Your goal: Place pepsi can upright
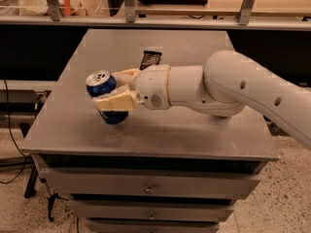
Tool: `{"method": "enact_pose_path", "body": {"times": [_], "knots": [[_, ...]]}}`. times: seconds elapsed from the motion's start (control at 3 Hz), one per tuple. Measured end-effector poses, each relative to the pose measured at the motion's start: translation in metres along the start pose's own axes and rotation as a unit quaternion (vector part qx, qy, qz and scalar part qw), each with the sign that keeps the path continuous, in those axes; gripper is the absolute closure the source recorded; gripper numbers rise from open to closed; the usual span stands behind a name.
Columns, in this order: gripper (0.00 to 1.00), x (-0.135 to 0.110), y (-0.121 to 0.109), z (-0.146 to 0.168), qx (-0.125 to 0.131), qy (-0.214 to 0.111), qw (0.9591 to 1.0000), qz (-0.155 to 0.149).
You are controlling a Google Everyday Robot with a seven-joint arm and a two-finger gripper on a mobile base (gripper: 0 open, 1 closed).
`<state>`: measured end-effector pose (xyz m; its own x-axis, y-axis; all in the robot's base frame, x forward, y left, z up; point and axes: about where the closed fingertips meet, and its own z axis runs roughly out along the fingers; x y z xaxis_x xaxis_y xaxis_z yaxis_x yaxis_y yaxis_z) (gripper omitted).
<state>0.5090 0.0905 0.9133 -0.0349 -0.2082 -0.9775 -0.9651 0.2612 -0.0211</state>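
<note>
Your pepsi can [98, 85] sits over the front-left part of the worktop [194, 135], tilted rather than upright, with its silver top end leaning up and toward the worktop's left edge. Its dark blue lower end hangs close to the worktop surface; you cannot tell whether it touches. The gripper [106, 89] is clamped around the can's middle. One cream finger [116, 102] crosses the side of the can facing the worktop's front edge, and the other lies against the side facing the rear. The white arm [233, 84] reaches in from the worktop's right side. A dark packet [150, 58] lies flat near the worktop's centre, just behind the gripper. Drawers [150, 186] sit below the worktop's front edge.
</note>
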Motion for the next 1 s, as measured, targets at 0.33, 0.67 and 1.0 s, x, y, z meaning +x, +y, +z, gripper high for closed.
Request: {"method": "enact_pose_path", "body": {"times": [0.33,0.67,1.0], "knots": [[1.0,0.003,-0.0021,-0.0013,-0.005,-0.021,0.9998,0.001],[0.85,0.0061,-0.0052,-0.0036,0.001,-0.039,0.9992,0.002],[0.62,0.0081,-0.0083,-0.0056,0.007,-0.049,0.9988,0.0]]}}
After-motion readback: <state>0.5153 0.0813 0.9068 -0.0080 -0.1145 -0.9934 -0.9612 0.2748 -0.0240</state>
